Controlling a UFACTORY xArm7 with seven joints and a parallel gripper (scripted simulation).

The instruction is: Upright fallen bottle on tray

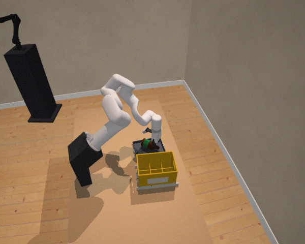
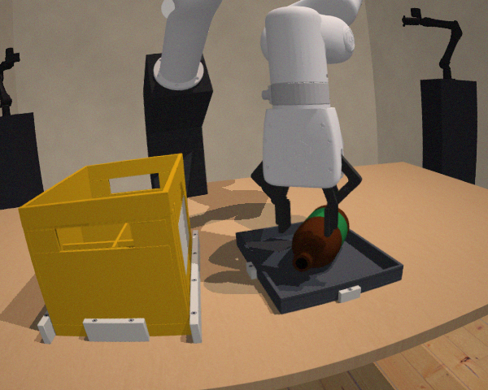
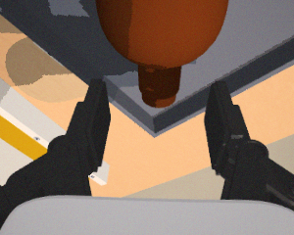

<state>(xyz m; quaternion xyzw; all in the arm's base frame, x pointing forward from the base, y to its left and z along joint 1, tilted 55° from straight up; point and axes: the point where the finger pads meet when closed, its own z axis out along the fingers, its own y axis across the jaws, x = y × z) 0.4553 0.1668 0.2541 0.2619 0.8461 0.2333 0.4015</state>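
We see a smooth, glassy brown bottle on a matt dark tray, a matt yellow crate, and plank-wood flooring.

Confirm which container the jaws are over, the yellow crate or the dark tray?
The dark tray. The open gripper straddles the fallen bottle lying in it; the yellow crate stands apart, untouched.

No text, brand, number or sign can be read anywhere: the pale panel on the yellow crate and the bottle's green band are both blank.
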